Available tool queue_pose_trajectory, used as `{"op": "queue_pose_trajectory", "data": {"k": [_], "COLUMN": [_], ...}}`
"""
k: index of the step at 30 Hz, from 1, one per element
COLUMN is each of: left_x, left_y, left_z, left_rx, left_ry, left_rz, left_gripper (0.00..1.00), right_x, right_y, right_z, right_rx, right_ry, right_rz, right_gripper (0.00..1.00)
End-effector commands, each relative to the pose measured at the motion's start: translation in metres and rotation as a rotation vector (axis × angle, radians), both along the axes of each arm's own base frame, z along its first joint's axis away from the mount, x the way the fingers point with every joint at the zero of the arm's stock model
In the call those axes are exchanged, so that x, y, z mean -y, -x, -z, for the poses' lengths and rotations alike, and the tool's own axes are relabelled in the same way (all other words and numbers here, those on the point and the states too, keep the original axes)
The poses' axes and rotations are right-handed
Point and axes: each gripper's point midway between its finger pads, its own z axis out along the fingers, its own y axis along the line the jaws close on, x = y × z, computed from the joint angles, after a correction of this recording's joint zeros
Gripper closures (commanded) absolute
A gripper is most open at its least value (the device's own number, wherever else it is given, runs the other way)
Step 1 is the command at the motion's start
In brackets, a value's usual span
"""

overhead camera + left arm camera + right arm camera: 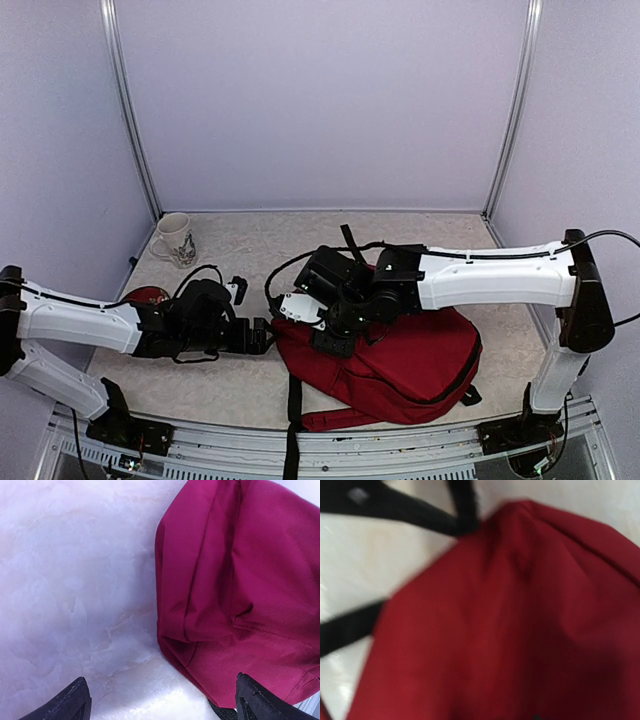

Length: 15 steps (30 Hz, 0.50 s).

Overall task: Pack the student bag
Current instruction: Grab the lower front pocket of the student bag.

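The student bag point(400, 360) is a dark-red backpack lying flat on the table's near right, with a black strap point(294, 420) trailing over the front edge. My left gripper point(262, 337) is low at the bag's left edge. In the left wrist view it point(162, 702) is open wide, with bare table between the fingertips point(75, 700) and the bag's corner point(240, 590) just ahead on the right. My right gripper point(330, 335) hangs over the bag's upper left corner. Its wrist view is blurred and filled with red fabric point(510, 630) and black straps point(395, 505); its fingers do not show.
A white patterned mug point(175, 238) stands at the back left of the marbled tabletop point(250, 260). A small red object point(147, 295) lies partly hidden behind my left arm. Pale walls with metal posts close in the back and sides.
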Motion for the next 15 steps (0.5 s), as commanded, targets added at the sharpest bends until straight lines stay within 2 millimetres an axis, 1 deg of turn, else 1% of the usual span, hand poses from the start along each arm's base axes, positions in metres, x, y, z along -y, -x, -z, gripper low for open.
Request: {"op": "queue_pose_trajectory", "data": {"k": [1,3,6,10,15], "left_x": [-0.001,0.004,0.012,0.023,0.039], "left_y": [-0.001,-0.001,-0.001,-0.001,0.004], "left_z": [0.012,0.019,0.027,0.032,0.036], "left_rx": [-0.037,-0.05,-0.061,-0.069,-0.069], "left_ry": [-0.021,-0.023,-0.013,0.001,0.017], "left_rz": [-0.016,0.002,0.023,0.057,0.11], "left_gripper": [0.02,0.03,0.02,0.03,0.03], "right_x": [0.017,0.021,0.026,0.029,0.031], "right_y": [-0.02,-0.02,-0.022,-0.024,-0.027], "right_z": [-0.021,-0.023,-0.025,-0.026,-0.015], "right_rx": [0.132,0.14,0.162,0.175,0.191], "right_ry": [0.107,0.119,0.135,0.158,0.206], "right_rz": [0.023,0.022,0.023,0.014,-0.001], "right_gripper": [0.6,0.64,0.66,0.69,0.69]}}
